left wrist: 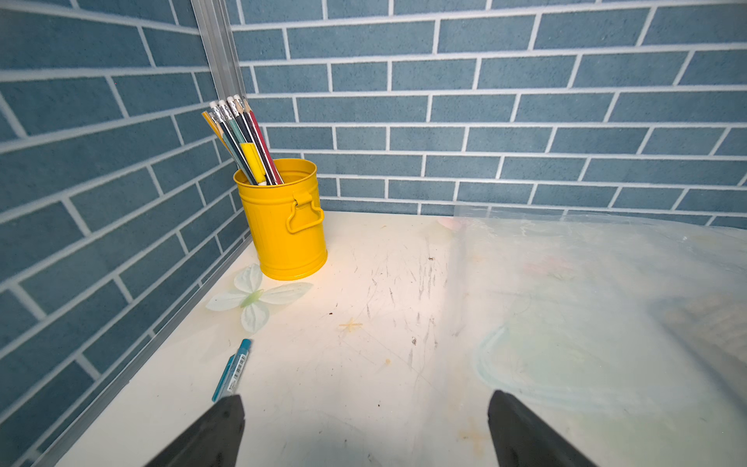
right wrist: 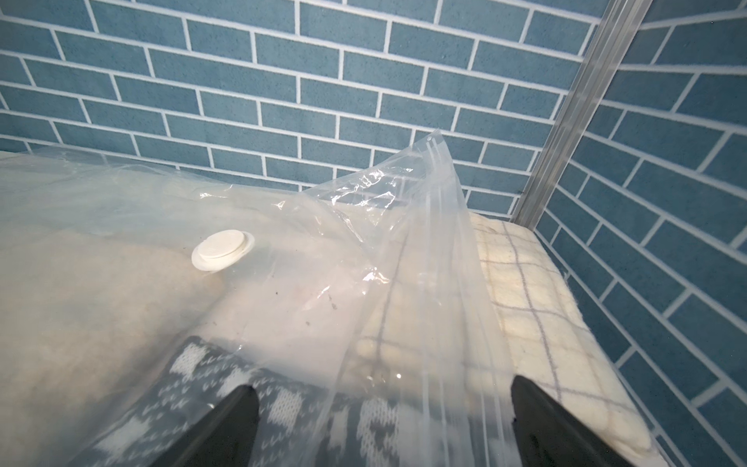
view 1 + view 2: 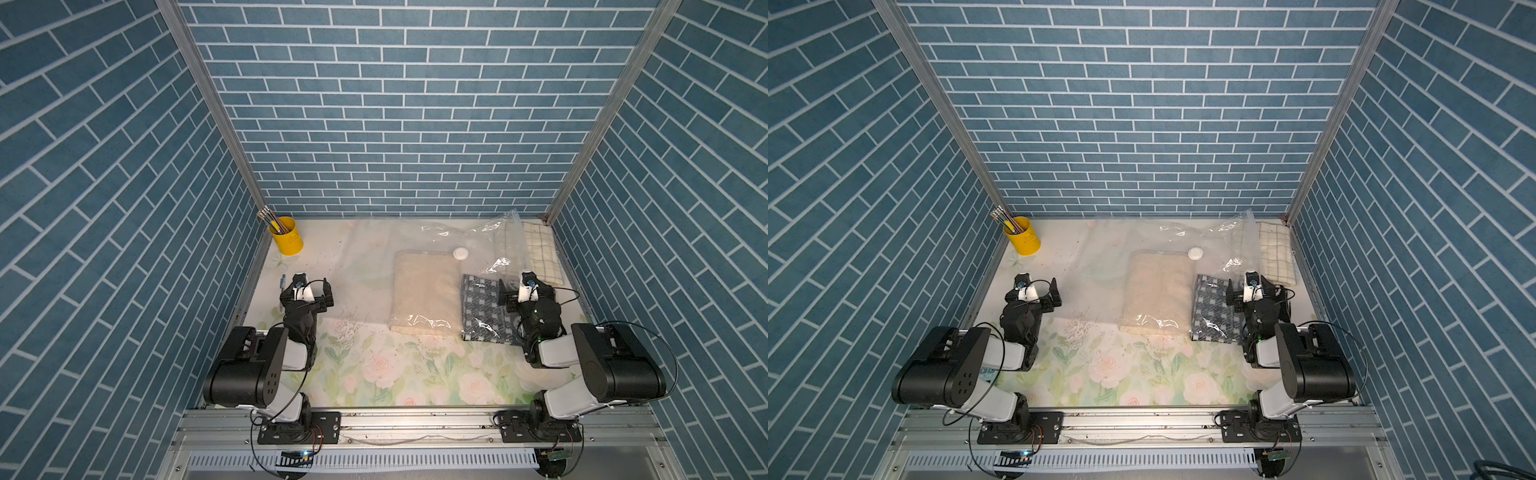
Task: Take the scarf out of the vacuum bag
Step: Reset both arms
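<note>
Clear vacuum bag (image 3: 365, 266) lies flat on the worktop (image 3: 395, 374). Inside, near its valve cap (image 3: 460, 253), sit a cream cloth (image 3: 424, 286) and a patterned knit, likely the scarf (image 3: 482, 307). The right claw (image 2: 384, 386) hangs open near the cap, probably to reach the bag's mouth; the left claw (image 1: 364, 396) is open, well away.

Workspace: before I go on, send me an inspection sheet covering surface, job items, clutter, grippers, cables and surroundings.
Surface: floral table cover, scuffed at the far left.
Job's things: vacuum bag lies across the far half, valve cap up, one corner raised; beige knit and dark patterned knit inside; cannot tell which is the scarf.
Clutter: yellow cup of pencils, teal pen, pale flower, checked cloth far right.
Grippers: left gripper open, empty, over bare table; right gripper open, empty, above the patterned knit.
Cables: black wires loop at wrists and bases.
Surroundings: blue brick-pattern walls on three sides.
</note>
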`<state>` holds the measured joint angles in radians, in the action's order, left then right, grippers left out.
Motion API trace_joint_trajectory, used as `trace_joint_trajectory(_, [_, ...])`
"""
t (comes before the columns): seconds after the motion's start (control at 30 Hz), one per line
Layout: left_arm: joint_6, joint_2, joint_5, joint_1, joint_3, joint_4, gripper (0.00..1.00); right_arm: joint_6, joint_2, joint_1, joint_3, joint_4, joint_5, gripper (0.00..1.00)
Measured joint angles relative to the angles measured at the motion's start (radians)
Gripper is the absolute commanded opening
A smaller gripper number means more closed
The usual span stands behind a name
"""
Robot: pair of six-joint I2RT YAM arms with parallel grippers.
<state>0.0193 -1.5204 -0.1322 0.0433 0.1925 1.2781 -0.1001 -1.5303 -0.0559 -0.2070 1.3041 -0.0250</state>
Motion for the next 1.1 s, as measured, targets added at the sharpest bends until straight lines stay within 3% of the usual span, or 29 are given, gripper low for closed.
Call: trace_joint_trajectory(1.1, [0.000, 0.000, 0.000, 0.000, 0.000, 0.000, 1.00, 0.018, -0.005, 0.003, 0.000, -0.002, -0.005, 0.99])
